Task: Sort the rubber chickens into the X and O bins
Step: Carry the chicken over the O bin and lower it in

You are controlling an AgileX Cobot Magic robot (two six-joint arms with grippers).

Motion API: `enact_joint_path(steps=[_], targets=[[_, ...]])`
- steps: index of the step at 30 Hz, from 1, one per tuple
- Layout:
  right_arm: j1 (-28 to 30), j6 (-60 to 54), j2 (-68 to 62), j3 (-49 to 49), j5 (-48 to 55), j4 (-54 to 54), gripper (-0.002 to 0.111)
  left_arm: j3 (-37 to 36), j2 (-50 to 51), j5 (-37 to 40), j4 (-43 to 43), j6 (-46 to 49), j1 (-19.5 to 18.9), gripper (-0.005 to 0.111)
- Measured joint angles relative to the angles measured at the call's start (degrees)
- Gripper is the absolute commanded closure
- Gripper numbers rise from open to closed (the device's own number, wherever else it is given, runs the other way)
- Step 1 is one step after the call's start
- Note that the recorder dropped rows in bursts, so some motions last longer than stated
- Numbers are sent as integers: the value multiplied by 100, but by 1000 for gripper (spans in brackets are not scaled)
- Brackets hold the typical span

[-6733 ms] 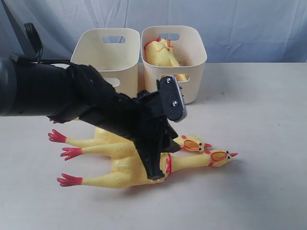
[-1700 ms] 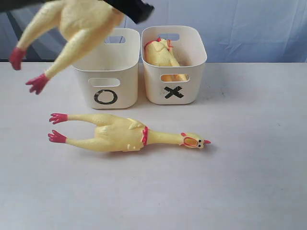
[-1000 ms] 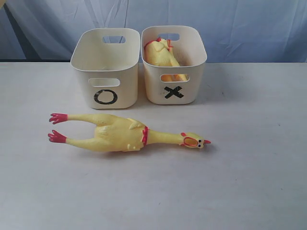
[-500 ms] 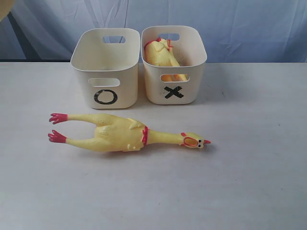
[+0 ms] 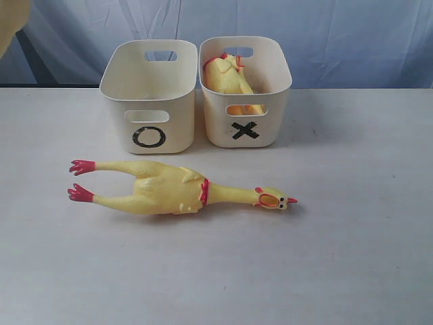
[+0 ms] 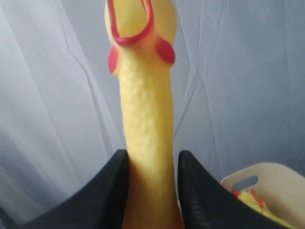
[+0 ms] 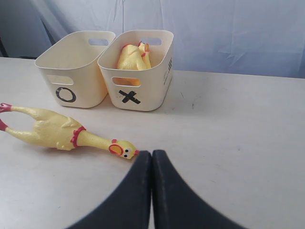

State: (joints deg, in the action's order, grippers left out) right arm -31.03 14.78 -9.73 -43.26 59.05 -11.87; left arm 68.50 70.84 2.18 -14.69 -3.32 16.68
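Observation:
One large rubber chicken (image 5: 169, 192) lies on its side on the table in front of the bins, red feet to the left, head to the right. The O bin (image 5: 148, 93) holds nothing that I can see. A smaller chicken (image 5: 226, 76) sits in the X bin (image 5: 264, 125). My left gripper (image 6: 152, 164) is shut on the neck of a second large chicken (image 6: 145, 102), held high in front of the backdrop; only a yellow sliver of it (image 5: 9, 27) shows in the exterior view's top left corner. My right gripper (image 7: 151, 153) is shut and empty, held high above the table.
A wrinkled blue-grey cloth (image 5: 338, 34) hangs behind the table. The two bins stand side by side at the back, O bin (image 7: 71, 62) beside X bin (image 7: 143, 81). Neither arm shows in the exterior view.
The held chicken was carried up and left out of the exterior view. Over the last half second its yellow edge has crept back into the top left corner. The lying chicken has not moved.

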Motion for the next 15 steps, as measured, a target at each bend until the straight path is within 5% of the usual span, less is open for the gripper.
enact_joint_path(steps=[6,15], targets=[[0,11,0,0,0,0,108,12,189,-459,-623,-1075,-67,107],[0,11,0,0,0,0,108,12,588,-1181,-667,-1926,-706,107]])
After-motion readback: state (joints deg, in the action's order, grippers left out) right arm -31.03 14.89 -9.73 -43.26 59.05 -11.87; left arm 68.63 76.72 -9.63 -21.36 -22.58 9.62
